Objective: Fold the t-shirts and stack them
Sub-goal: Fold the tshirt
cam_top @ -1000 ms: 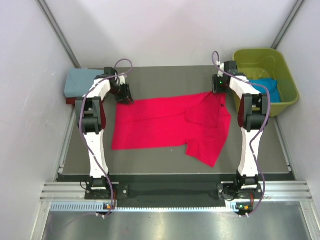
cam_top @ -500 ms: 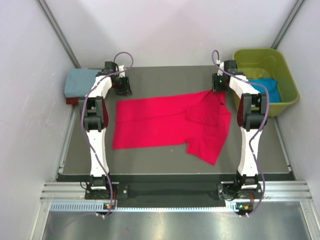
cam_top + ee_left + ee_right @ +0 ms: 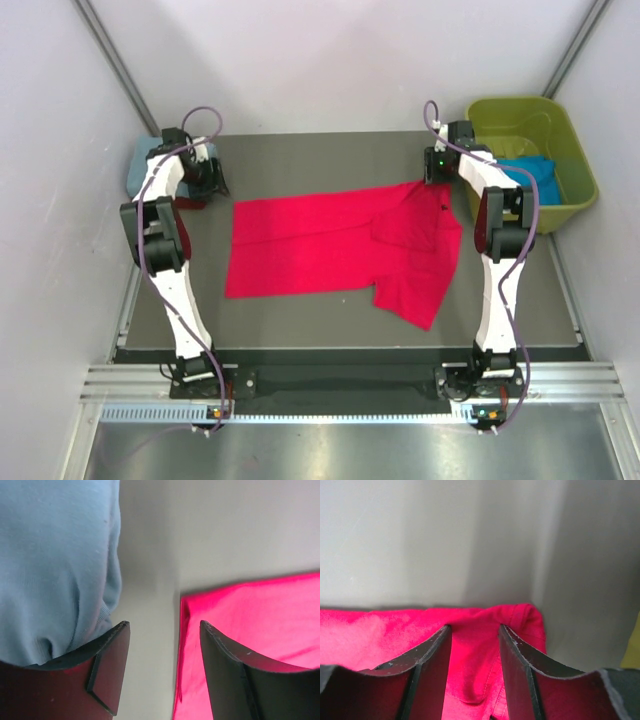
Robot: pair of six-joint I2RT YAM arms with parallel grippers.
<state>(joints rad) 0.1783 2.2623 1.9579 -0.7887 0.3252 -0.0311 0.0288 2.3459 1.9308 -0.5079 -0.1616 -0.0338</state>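
The bright red t-shirt (image 3: 330, 245) lies spread across the middle of the table, with one sleeve folded over at its right side. My right gripper (image 3: 437, 172) is at its back right corner, part open over the red cloth (image 3: 475, 650). My left gripper (image 3: 205, 178) is open and empty at the back left, its fingers over bare table between the red shirt's edge (image 3: 240, 630) and the folded blue-grey t-shirt (image 3: 50, 555). The blue-grey t-shirt (image 3: 140, 168) is mostly hidden by the left arm. A dark red edge (image 3: 188, 203) shows under it. A bright blue t-shirt (image 3: 532, 172) lies in the tub.
The olive-green tub (image 3: 540, 115) stands off the table's back right corner. Grey walls close in on the left, back and right. The dark table mat (image 3: 320, 320) ends at a metal rail by the arm bases.
My left gripper has let go of the red shirt's back left corner and swung left to the blue-grey shirt. The right arm and the red shirt have not moved.
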